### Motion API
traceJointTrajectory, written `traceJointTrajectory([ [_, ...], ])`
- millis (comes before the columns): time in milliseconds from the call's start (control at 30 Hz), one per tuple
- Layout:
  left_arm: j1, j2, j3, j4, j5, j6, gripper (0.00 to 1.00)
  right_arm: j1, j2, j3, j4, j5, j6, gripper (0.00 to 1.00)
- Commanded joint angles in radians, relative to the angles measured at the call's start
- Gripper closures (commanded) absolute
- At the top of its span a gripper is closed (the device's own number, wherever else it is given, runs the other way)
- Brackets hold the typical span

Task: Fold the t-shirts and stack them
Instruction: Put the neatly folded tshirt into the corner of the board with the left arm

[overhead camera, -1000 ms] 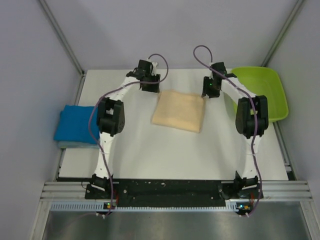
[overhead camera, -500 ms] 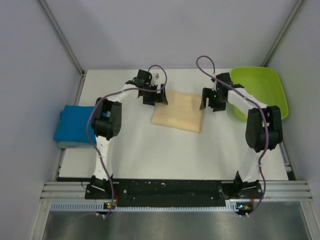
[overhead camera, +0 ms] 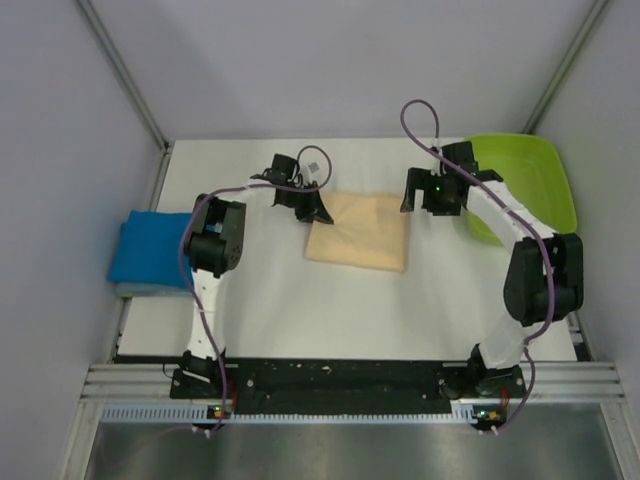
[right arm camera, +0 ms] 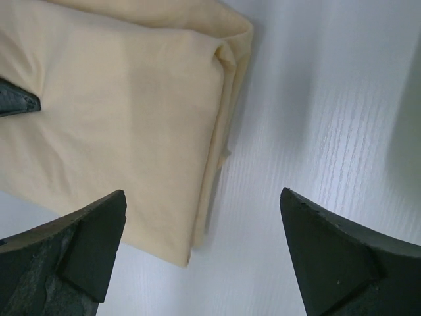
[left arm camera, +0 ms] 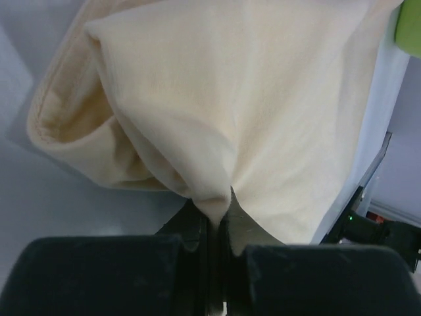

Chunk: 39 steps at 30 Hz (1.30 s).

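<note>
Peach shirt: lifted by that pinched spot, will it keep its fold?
Likely floppy: where the left gripper pinches it, the peach shirt gathers into soft creases. Lifted from that one spot, its layers would probably sag open, since the right gripper is open, holding nothing. It looks light and may slide on the smooth table.

Bright, even light with soft shadows; both wrist views blur up close.
</note>
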Motion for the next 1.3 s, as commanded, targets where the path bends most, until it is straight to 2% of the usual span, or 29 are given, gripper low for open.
traceJointTrajectory([
  [0,0.045,-0.226,-0.133,-0.123,-0.01,0.163,1.0,0.005,-0.127,-0.029,0.029,0.002,-0.005,0.01],
  [133,0.082,-0.377,-0.207,-0.305,-0.122,0.408,1.0,0.005,-0.179,-0.057,0.027,0.021,-0.015,0.01],
  [267,0.157,-0.425,-0.172,-0.575,-0.179,0.634,1.0,0.006,-0.215,-0.068,0.019,0.051,-0.038,0.01],
  [333,0.203,-0.445,-0.163,-0.702,-0.22,0.72,1.0,0.005,-0.227,-0.068,0.01,0.064,-0.052,0.01],
  [467,0.3,-0.54,-0.218,-0.819,-0.344,0.828,1.0,0.006,-0.242,-0.068,-0.002,0.087,-0.069,0.01],
  [667,0.419,-0.687,-0.203,-0.887,-0.572,0.878,1.0,0.005,-0.242,-0.068,-0.004,0.112,-0.089,0.01],
  [833,0.467,-0.759,-0.194,-0.911,-0.762,0.912,1.0,0.005,-0.244,-0.069,-0.007,0.121,-0.109,0.01],
  [1000,0.528,-0.787,-0.149,-0.908,-0.855,0.927,1.0,0.005,-0.239,-0.066,-0.008,0.121,-0.121,0.01],
  [1133,0.57,-0.796,-0.067,-0.879,-0.854,0.926,1.0,0.005,-0.235,-0.066,-0.008,0.129,-0.133,0.01],
  [1267,0.573,-0.791,-0.025,-0.836,-0.753,0.927,1.0,0.005,-0.232,-0.073,-0.01,0.147,-0.15,0.01],
])
